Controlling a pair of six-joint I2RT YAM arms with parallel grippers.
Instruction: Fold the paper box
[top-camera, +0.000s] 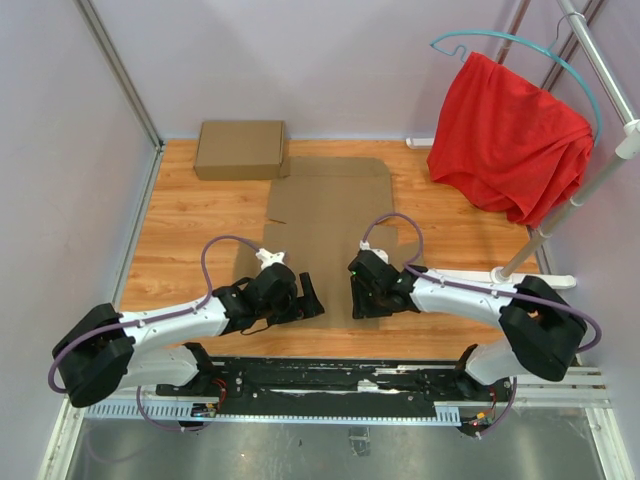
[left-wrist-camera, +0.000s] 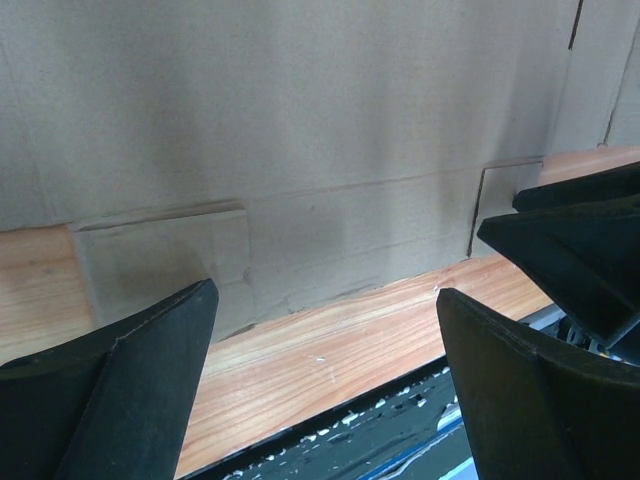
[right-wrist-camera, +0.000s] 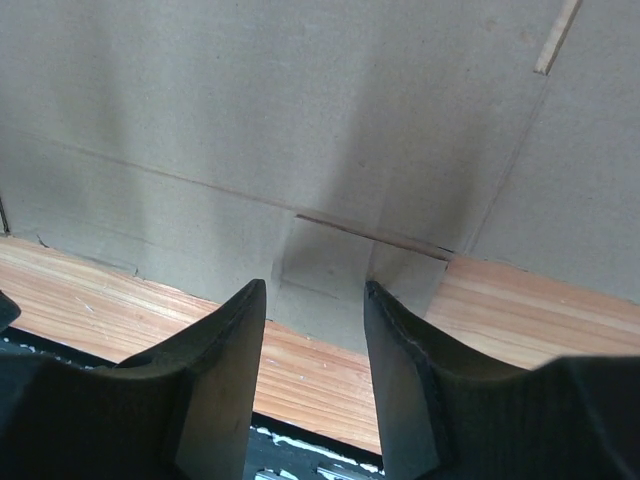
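Observation:
The paper box (top-camera: 330, 215) is a flat brown die-cut cardboard sheet lying unfolded on the wooden table (top-camera: 180, 230). Its near edge with small tabs shows in the left wrist view (left-wrist-camera: 300, 130) and the right wrist view (right-wrist-camera: 300, 120). My left gripper (top-camera: 310, 298) is open wide and empty at the sheet's near left edge, fingertips over the cardboard (left-wrist-camera: 325, 295). My right gripper (top-camera: 358, 292) is open with a narrower gap and empty, pointing at a small near-edge tab (right-wrist-camera: 315, 285). The two grippers are close together.
A formed flat brown cardboard box (top-camera: 240, 148) lies at the back left, touching the sheet's far corner. A red cloth (top-camera: 510, 135) hangs on a teal hanger from a white rack (top-camera: 590, 180) at the right. The black arm rail (top-camera: 340, 375) runs along the near edge.

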